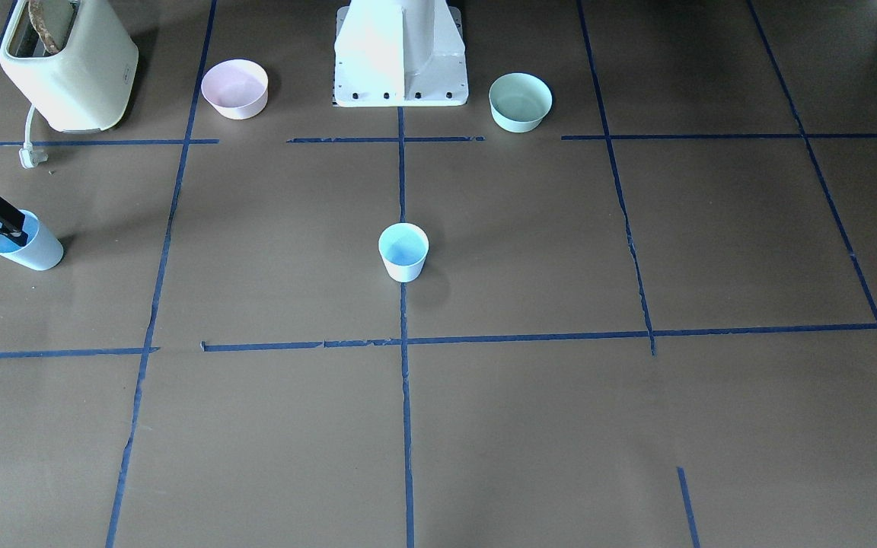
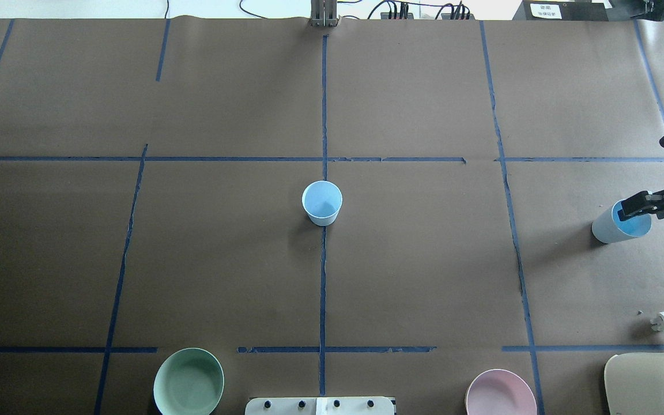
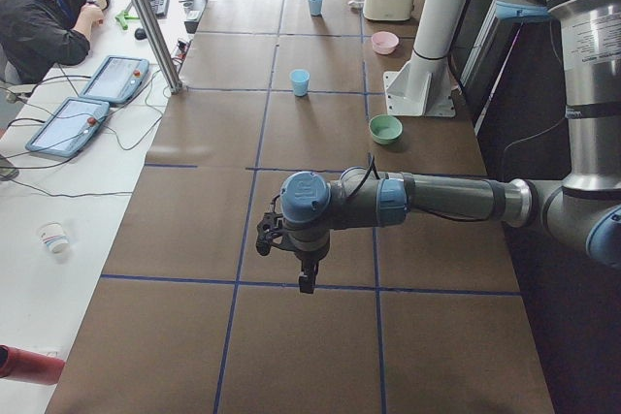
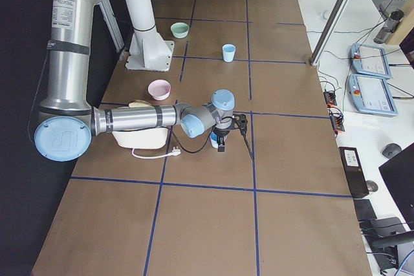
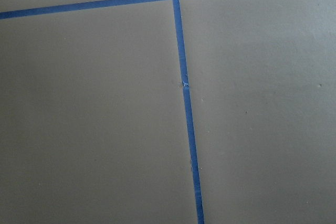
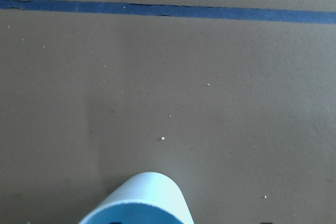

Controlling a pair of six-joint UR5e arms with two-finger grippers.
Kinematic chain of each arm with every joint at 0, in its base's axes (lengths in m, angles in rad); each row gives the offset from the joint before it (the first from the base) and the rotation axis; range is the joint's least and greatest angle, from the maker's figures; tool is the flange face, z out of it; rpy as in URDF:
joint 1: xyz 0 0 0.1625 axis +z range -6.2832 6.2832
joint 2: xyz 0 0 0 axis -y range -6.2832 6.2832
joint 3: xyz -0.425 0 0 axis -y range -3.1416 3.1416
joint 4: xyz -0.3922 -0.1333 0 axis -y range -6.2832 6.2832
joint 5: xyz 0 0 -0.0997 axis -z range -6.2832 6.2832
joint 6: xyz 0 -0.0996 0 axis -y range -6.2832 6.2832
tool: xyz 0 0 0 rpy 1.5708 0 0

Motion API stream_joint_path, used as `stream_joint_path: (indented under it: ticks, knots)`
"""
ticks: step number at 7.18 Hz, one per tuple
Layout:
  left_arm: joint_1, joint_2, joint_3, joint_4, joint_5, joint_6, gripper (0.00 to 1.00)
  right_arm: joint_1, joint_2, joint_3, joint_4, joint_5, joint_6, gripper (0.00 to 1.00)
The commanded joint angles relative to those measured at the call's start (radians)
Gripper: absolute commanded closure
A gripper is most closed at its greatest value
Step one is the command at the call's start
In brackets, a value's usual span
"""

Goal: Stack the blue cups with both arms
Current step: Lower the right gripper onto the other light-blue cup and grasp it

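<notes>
One blue cup [image 1: 403, 253] stands upright on the centre tape line, also in the overhead view [image 2: 321, 203]. A second blue cup [image 1: 27, 245] is at the table's end on my right side [image 2: 617, 226]. My right gripper [image 1: 12, 228] is closing on its rim, one finger inside the cup [image 2: 632, 208]. The right wrist view shows that cup's rim [image 6: 142, 200] at the bottom edge. The cup is still on the table. My left gripper [image 3: 306, 278] shows only in the exterior left view, low over bare table far from both cups; I cannot tell if it is open or shut.
A pink bowl [image 1: 234, 88] and a mint-green bowl [image 1: 520, 101] flank the white pedestal [image 1: 400, 53]. A cream toaster [image 1: 69, 61] with a loose plug [image 1: 30, 156] stands near the right gripper. An operator [image 3: 44, 7] sits beside the table.
</notes>
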Motion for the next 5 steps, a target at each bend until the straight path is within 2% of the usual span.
stream_joint_path:
  ticks: [1,2,3,4,5]
  knots:
    - [0.0,0.0,0.0,0.0,0.0,0.0,0.0,-0.001,-0.007,-0.001,0.0,0.002,-0.003,0.71]
    - [0.0,0.0,0.0,0.0,0.0,0.0,0.0,-0.002,-0.007,0.0,0.0,0.004,-0.005,0.95]
    - [0.0,0.0,0.0,0.0,0.0,-0.001,0.0,-0.001,-0.004,0.013,0.0,0.005,0.0,1.0]
    - [0.0,0.0,-0.002,0.0,0.0,-0.001,0.0,-0.001,0.007,0.057,-0.014,0.013,0.009,1.0]
    - [0.0,-0.002,-0.002,0.0,0.0,-0.005,0.0,-0.001,0.022,0.116,-0.085,0.03,0.01,1.0]
